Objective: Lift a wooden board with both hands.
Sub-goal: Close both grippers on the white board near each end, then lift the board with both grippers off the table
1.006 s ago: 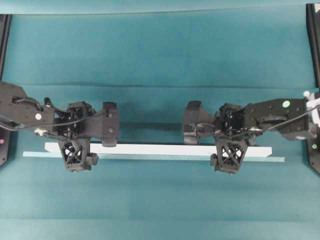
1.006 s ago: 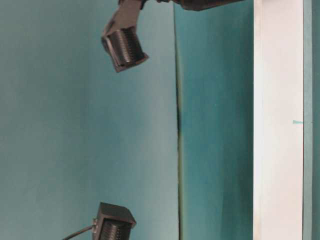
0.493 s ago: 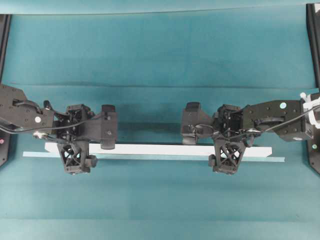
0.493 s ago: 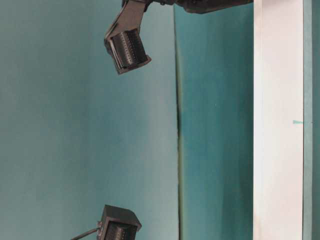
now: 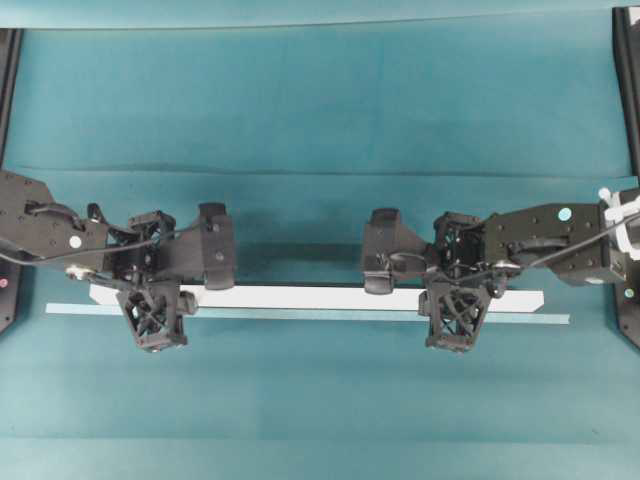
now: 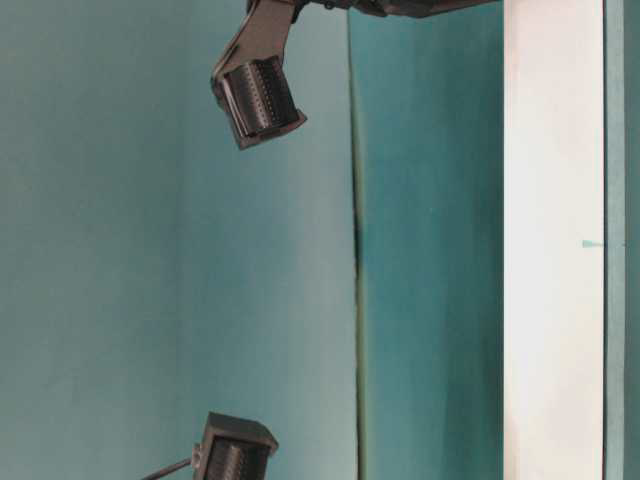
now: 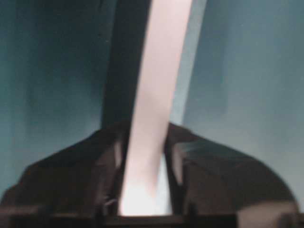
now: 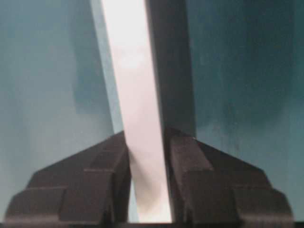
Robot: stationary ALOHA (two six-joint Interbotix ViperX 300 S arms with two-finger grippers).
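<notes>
Overhead view: white wooden board (image 5: 310, 297) runs left to right across the lower middle of the frame, angled ends, over a teal tabletop (image 5: 320, 110). A thinner pale teal strip (image 5: 520, 317) lies just below it along its length, sticking out further at both ends.

Left gripper (image 5: 152, 318) sits on the board near its left end, lattice fingers reaching down past the board's lower edge. Right gripper (image 5: 455, 315) sits on the board right of centre, short of the right end, same pose. Both arms come in from the frame sides, boxy wrist cameras just above the board.

Left wrist view: board (image 7: 152, 118) runs up the middle of the frame between the two black fingers (image 7: 209, 175), fingers close against both faces, clamped on it. Blurry, but no real gap seen. Dark shadow band beside the board on its left.

Right wrist view: board (image 8: 137, 118) passes between the fingers (image 8: 204, 185), both pressed to its sides, clamped on it. Dark shadow band right of the board.

Table-level view: board (image 6: 553, 240) is a white vertical band at the right of the frame. Two black ribbed blocks show at upper left and bottom left; which arm each belongs to, cannot tell.
</notes>
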